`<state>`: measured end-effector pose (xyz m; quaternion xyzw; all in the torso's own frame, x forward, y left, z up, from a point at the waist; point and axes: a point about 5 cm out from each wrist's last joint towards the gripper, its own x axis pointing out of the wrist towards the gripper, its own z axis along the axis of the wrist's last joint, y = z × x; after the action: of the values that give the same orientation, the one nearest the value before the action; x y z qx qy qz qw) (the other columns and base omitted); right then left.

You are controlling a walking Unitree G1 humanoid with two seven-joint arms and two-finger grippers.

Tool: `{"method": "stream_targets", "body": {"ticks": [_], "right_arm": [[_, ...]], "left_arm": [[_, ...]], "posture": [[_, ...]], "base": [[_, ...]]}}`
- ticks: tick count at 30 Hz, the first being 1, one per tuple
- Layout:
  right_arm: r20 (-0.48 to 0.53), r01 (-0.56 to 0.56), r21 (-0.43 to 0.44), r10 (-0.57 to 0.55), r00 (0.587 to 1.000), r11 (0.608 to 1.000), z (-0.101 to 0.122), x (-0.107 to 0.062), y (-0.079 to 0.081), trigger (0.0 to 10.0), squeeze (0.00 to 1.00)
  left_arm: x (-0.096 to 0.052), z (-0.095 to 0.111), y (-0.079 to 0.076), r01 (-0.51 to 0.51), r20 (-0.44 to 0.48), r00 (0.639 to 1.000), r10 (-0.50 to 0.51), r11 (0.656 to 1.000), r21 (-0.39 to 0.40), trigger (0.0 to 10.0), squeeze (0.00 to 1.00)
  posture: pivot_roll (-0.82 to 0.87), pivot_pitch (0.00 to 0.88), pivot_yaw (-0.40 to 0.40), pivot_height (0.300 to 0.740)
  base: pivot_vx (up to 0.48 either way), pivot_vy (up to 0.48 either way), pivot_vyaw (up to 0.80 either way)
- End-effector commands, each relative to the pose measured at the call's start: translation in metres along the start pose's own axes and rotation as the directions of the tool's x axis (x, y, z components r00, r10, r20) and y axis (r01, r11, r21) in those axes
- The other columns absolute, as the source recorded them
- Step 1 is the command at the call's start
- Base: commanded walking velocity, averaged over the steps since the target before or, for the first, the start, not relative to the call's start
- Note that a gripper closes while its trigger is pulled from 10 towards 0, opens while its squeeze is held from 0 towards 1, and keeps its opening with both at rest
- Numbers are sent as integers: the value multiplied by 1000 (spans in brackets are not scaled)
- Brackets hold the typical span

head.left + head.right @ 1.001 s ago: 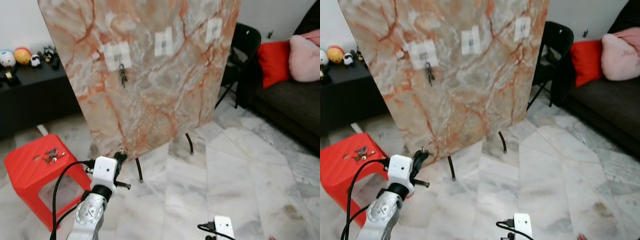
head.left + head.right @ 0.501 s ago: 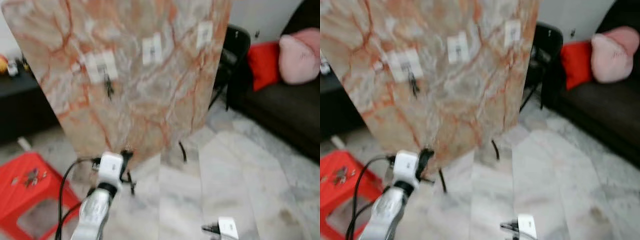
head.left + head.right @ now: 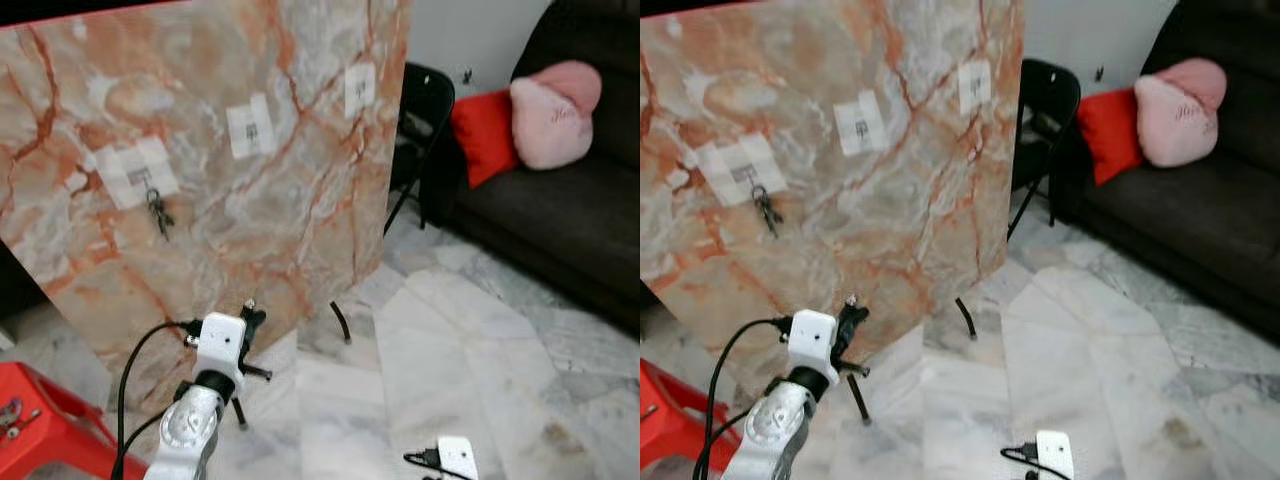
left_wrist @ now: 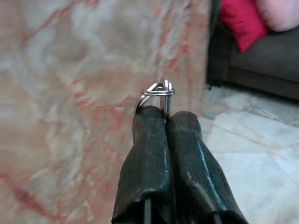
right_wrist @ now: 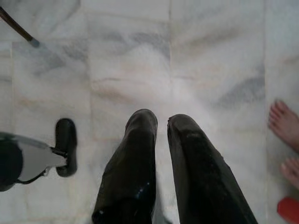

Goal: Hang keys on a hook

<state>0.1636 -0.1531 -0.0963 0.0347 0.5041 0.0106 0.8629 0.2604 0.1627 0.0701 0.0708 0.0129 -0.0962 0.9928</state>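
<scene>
- My left gripper (image 4: 164,119), raised before the marble board (image 3: 300,200), pinches a silver key ring (image 4: 158,91) at its fingertips.
- My right gripper (image 5: 161,122) hangs low, fingers slightly parted.

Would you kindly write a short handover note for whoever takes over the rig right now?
Left gripper: shut on a key ring, held low in front of the marble board.
Right gripper: idle, pointing at the floor, fingers slightly apart, holding nothing.
Done: one bunch of keys already hangs on the leftmost hook.
Left: raise the left gripper and hang its ring on the middle hook or the right hook, both free.
</scene>
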Motion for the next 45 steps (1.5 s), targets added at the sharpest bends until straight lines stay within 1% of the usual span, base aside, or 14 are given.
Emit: {"method": "stream_targets", "body": {"ticks": [1,8,17,23,24,27,31,33,37,38,39,41,43,45], "right_arm": [[19,-6,1,6,1000,1000,6,1,3,10000,0],[18,-7,-5,7,1000,1000,7,1,3,10000,0],[16,-8,-9,8,1000,1000,7,1,3,10000,0],[10,-14,-31,14,1000,999,7,1,3,10000,0],[11,-13,-29,13,1000,999,7,1,3,10000,0],[12,-12,-29,13,1000,1000,7,1,2,10000,0],[7,-13,-41,13,1000,999,7,1,2,10000,0],[7,-13,-45,13,1000,999,7,1,2,10000,0],[7,-11,-47,12,1000,999,8,1,2,10000,0],[5,-12,-51,12,1000,999,8,1,2,10000,0],[4,-11,-52,12,1000,999,8,1,2,10000,0],[4,-12,-54,12,1000,998,8,1,3,10000,0],[4,-12,-55,12,1000,998,7,1,3,10000,0],[6,-4,-43,4,1000,999,7,1,3,10000,0]], "left_arm": [[2,4,4,-5,10,1000,5,1000,14,10000,0],[5,14,9,-53,66,996,53,999,-4,10000,0],[-9,-15,-8,287,-163,953,-255,933,218,10000,0],[-43,-74,12,594,-592,761,-266,653,470,10000,0],[-39,-67,16,479,-528,821,-218,766,428,10000,0],[-38,-64,16,442,-508,836,-207,803,400,10000,0],[-35,-63,11,504,-531,815,-233,737,450,10000,0],[-36,-64,6,591,-566,775,-281,640,490,10000,0],[-39,-65,3,623,-578,752,-315,627,469,10000,0],[-49,-73,1,724,-655,669,-352,506,468,10000,0],[-56,-78,2,762,-686,625,-372,480,435,10000,0],[-61,-81,5,779,-711,600,-367,472,413,10000,0],[-54,-80,15,721,-701,661,-266,483,497,10000,0],[-37,-70,27,463,-581,804,-126,745,480,10000,0]], "posture": [[18,0,-26,740],[19,0,-27,740],[23,0,-27,740],[25,0,-27,740],[21,0,-27,740],[25,0,-28,740],[25,0,-30,740],[23,0,-30,740],[23,0,-28,740],[25,0,-29,740],[25,0,-28,740],[25,0,-28,740],[26,0,-26,740],[26,0,-24,740]], "base": [[349,0,0],[350,0,0],[292,0,0],[0,0,0],[0,0,0],[0,0,0],[0,0,0],[0,0,0],[0,0,0],[0,0,0],[0,0,0],[0,0,0],[0,0,0],[0,0,0]]}}
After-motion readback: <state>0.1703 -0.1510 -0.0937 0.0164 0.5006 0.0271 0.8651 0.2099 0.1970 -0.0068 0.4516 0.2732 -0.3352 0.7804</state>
